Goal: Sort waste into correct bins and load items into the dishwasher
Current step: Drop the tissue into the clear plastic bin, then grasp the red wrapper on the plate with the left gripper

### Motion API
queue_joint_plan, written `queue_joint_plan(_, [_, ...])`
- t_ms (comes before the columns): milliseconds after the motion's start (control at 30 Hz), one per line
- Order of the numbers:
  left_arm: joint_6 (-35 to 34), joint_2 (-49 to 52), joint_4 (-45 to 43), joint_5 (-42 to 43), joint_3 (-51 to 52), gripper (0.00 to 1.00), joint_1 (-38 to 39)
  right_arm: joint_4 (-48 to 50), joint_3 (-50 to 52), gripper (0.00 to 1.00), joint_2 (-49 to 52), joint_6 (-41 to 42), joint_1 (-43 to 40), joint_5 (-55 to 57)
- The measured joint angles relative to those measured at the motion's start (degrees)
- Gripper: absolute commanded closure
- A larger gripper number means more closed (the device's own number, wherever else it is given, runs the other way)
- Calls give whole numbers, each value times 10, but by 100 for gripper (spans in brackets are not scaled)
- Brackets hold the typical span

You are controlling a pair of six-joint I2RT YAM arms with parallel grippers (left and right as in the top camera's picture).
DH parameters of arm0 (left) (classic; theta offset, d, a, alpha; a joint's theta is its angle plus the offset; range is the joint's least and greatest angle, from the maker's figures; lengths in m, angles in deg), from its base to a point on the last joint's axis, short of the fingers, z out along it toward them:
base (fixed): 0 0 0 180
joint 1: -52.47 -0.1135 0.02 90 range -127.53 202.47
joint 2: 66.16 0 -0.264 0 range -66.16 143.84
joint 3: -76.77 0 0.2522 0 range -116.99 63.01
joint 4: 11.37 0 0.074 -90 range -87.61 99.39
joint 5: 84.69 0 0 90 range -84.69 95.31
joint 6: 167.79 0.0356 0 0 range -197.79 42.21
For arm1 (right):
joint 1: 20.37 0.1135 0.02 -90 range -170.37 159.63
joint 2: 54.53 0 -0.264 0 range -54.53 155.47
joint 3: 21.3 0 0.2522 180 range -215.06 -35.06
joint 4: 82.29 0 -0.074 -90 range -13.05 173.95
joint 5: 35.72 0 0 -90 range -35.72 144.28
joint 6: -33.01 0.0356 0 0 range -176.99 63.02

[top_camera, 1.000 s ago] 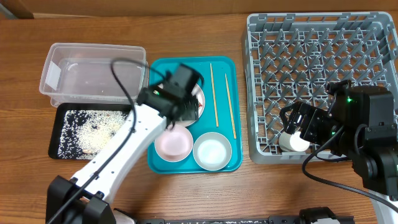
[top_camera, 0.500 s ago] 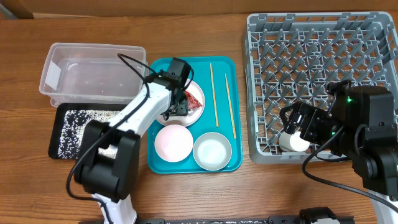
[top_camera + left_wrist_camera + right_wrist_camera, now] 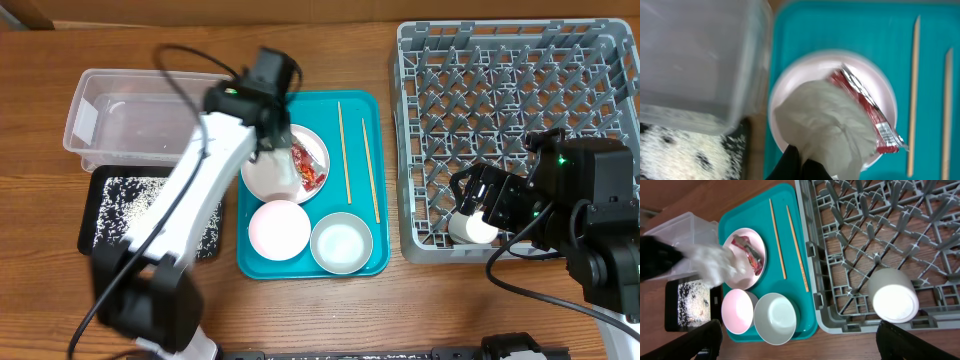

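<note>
My left gripper (image 3: 801, 162) is shut on the crumpled white napkin (image 3: 827, 122), which hangs over the white plate (image 3: 790, 95). Beside the napkin on that plate lies the red-and-silver foil wrapper (image 3: 867, 112). From overhead, the left gripper (image 3: 270, 140) is at the plate's left side, close to the clear tub (image 3: 150, 115). The black tray (image 3: 140, 210) holds rice. My right gripper (image 3: 480, 205) stands open and holds nothing, over the white cup (image 3: 892, 297) in the near-left corner of the grey rack (image 3: 510, 100).
The teal tray (image 3: 360, 110) carries two chopsticks (image 3: 343, 150), a pink bowl (image 3: 279, 228) and a white bowl (image 3: 341, 243). The rack's pegs fill the right side. Bare wood runs along the front edge.
The left gripper has closed on the napkin and raised it off the plate, and the arm has swung left toward the tub. The right arm has not moved.
</note>
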Motion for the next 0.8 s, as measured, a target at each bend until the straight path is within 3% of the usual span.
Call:
queue_joint_plan(100, [2,-36,-5,-14,-17,96,-41,0,0,0,0,0,0,0])
queue_joint_plan(633, [5,-16,-55,-4,-14,95,-234,0,0,0,0,0,0,0])
queue_joint_plan(667, [6,-16,-54,-2,-14,84,-245,0,0,0,0,0,0,0])
queue_joint_plan(700, [6,-16,-55,-1,-14,50,-249,0,0,0,0,0,0,0])
queue_joint_plan(800, [23,-16,-76,7,-14,39,-268,0,0,0,0,0,0,0])
